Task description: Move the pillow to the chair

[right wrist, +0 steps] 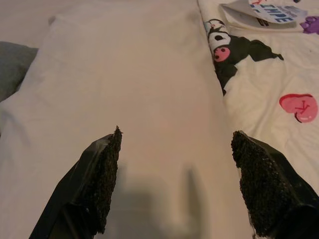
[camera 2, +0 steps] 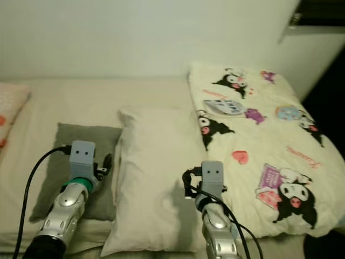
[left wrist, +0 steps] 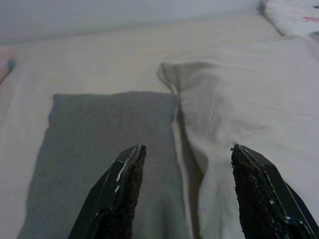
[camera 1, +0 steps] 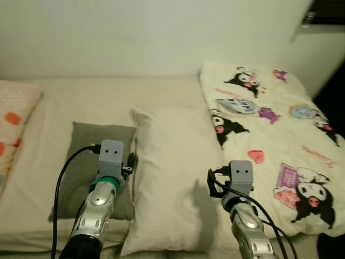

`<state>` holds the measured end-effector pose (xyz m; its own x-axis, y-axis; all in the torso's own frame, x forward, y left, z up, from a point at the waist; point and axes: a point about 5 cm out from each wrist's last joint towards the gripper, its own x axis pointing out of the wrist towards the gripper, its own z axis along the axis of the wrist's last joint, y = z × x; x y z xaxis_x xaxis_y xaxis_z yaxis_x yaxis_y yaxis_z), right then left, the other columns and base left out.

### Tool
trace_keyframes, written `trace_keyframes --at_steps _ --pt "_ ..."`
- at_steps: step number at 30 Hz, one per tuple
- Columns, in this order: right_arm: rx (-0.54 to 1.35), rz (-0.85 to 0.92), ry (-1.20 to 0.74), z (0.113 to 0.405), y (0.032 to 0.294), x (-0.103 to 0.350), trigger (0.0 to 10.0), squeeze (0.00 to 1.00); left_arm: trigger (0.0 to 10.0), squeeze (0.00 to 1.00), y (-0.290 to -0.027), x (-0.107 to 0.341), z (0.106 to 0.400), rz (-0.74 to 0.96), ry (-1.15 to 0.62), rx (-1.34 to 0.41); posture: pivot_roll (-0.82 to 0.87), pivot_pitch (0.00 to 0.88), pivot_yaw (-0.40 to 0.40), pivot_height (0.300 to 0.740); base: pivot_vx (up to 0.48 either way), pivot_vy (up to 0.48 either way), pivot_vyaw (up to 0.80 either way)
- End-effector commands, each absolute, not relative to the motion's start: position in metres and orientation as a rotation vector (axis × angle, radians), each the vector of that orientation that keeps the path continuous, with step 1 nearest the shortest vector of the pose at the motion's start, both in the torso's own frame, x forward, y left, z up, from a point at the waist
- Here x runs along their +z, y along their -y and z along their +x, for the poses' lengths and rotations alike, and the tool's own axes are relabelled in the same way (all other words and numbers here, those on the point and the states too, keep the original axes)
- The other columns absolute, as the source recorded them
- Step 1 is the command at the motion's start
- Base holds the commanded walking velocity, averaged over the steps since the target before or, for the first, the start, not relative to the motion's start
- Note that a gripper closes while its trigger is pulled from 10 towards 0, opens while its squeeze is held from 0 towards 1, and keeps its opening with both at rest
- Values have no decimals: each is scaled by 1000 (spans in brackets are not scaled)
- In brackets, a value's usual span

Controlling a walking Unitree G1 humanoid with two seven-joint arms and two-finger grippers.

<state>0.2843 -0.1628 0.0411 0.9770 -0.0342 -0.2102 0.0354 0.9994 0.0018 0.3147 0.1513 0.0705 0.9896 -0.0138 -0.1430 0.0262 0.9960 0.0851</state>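
Observation:
A long cream pillow lies lengthwise on the bed, between a flat grey cushion and a cartoon-print blanket. My left gripper is open above the seam where the grey cushion meets the pillow's left edge. My right gripper is open over the pillow's right half, close to the blanket's edge. Neither holds anything. In the head views both wrists hover over the near end of the pillow.
A peach patterned pillow rests at the bed's far left. The white wall runs behind the bed. A dark gap lies beyond the blanket at right. The bed's front edge is just below my arms.

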Motion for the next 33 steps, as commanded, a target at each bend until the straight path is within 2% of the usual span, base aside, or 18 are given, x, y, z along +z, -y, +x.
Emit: trace_keyframes --at_steps 1,11,21,33 --pt "-50 12 -232 282 169 37 10000 0 10000 0 -151 68 312 82 -152 -17 -5 28 21 740 0 0 0" --pt "-32 2 -235 283 168 37 10000 0 10000 0 -151 70 312 91 -148 -7 -1 31 16 740 0 0 0" --pt "-24 2 -235 281 166 37 10000 0 10000 0 -151 70 313 66 -155 5 -9 44 22 740 0 -429 0" --pt "-21 0 -245 278 166 35 10000 0 10000 0 -155 69 311 37 -166 30 -8 52 21 740 0 0 0"
